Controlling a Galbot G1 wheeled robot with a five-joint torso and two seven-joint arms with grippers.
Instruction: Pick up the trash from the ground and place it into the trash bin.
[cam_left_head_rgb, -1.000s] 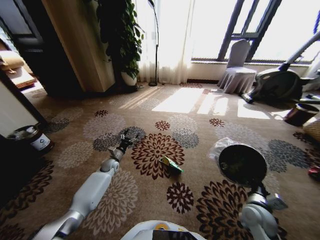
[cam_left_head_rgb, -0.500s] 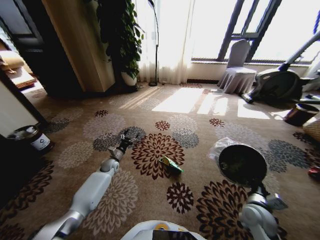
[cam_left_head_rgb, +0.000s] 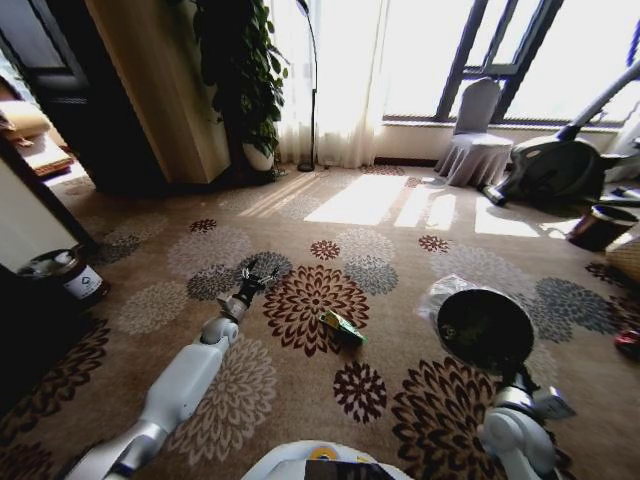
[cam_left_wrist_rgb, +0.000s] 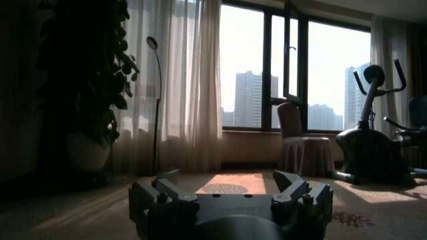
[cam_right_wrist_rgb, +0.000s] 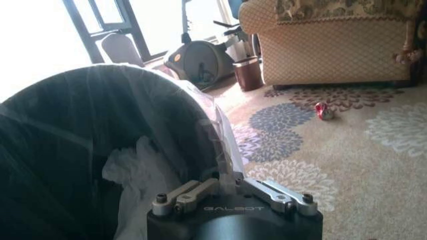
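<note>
Green wrapper lies on the carpet, right of the left gripper, whose fingers are spread and empty. The right gripper is clamped on the bin rim; a red scrap lies beyond.

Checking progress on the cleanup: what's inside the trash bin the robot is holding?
In the right wrist view, a crumpled white paper wad lies inside the trash bin, held at its rim by the right gripper. The liner's dark folds hide anything deeper.
</note>
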